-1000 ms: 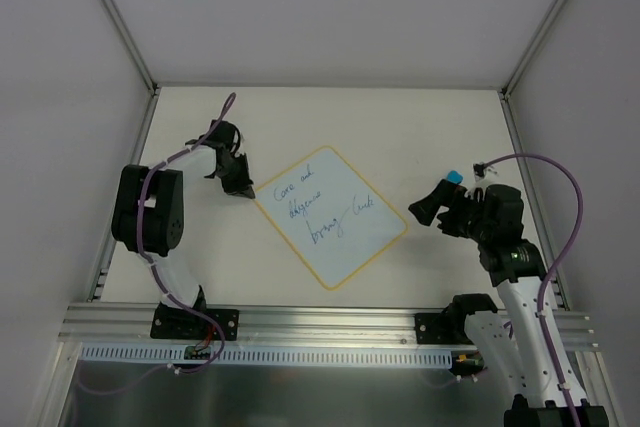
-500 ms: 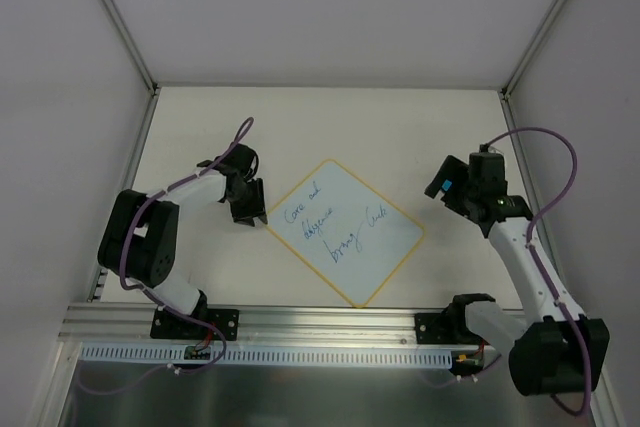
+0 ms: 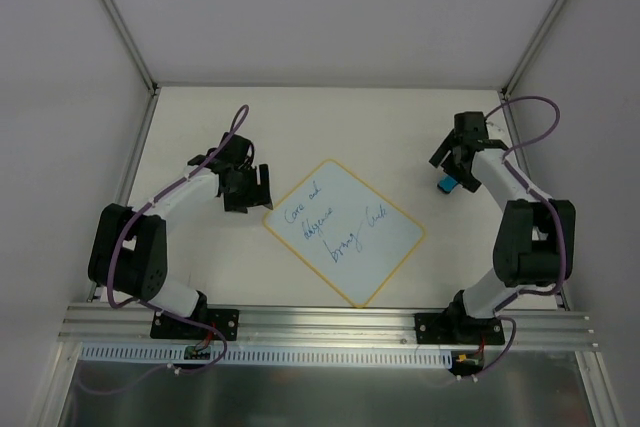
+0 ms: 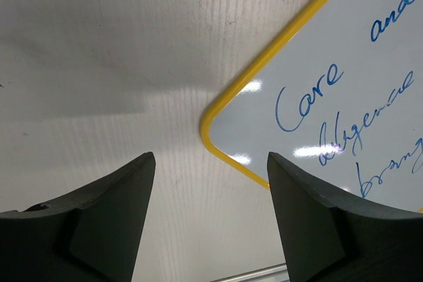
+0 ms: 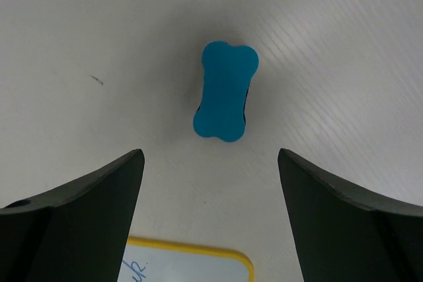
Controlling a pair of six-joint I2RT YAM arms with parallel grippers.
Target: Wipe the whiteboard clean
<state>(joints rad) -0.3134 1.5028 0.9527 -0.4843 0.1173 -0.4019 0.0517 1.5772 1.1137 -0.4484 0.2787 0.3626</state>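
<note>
whiteboard [image 3: 345,232]: flat on the table [image 3: 330,117], mid-table, set cornerwise
my left pincer [image 3: 252,187]: over the table, just left of the whiteboard's left corner
eraser [image 3: 447,184]: on the table, right of the whiteboard, apart from it
my right pincer [image 3: 457,159]: just behind the eraser, not touching it

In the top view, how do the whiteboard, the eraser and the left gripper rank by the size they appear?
1. whiteboard
2. left gripper, which sits nearer the camera, so it may look oversized
3. eraser

Whiteboard [image 4: 344,97] corner, blue handwriting, left gripper [image 4: 211,219] — jaws apart
</note>
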